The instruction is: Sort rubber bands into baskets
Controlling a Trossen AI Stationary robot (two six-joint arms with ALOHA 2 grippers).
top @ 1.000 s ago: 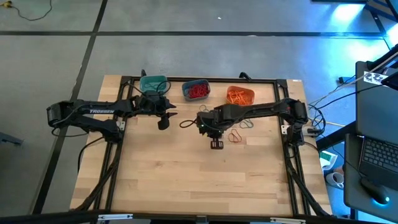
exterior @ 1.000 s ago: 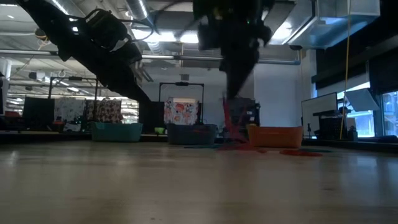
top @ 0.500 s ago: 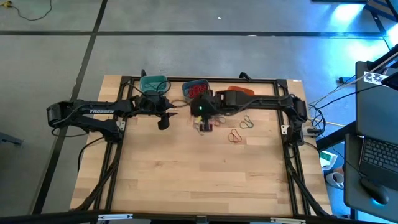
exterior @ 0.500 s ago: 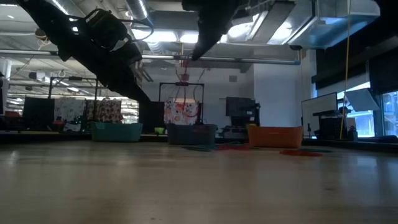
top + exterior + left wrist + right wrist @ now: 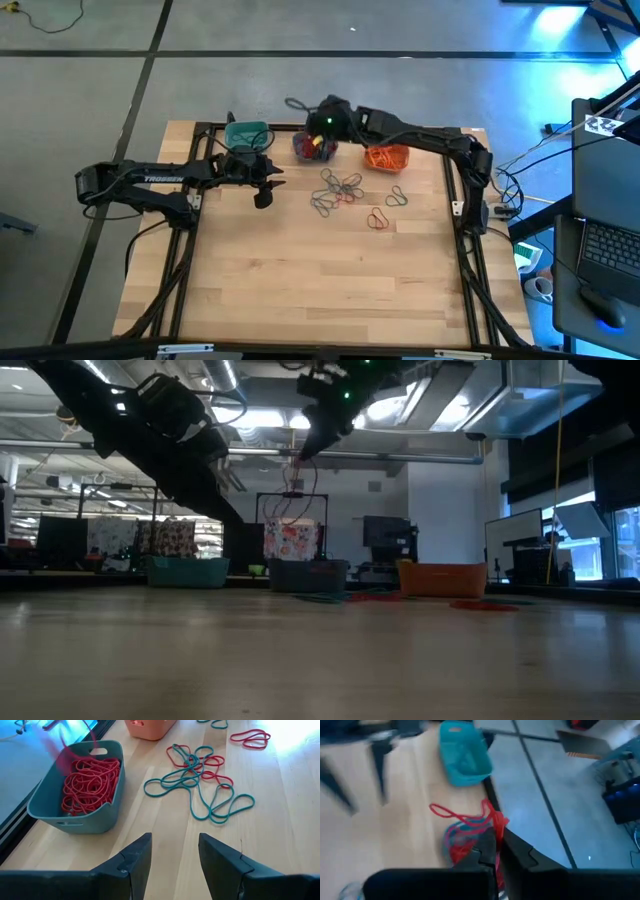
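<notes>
Right gripper point(image 5: 495, 851) above blue basket point(image 5: 303, 149), jaws pinched on red band point(image 5: 465, 817). Left gripper point(image 5: 175, 857) beside teal basket point(image 5: 246, 134), jaws wide, empty.

Right end effector point(image 5: 315, 130) raised, fingers pinched together; left end effector point(image 5: 174, 851) parted, waiting low.

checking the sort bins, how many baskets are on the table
3, in a row along the far edge: teal basket on the left, slate blue basket in the middle under the right gripper, orange basket on the right.
</notes>
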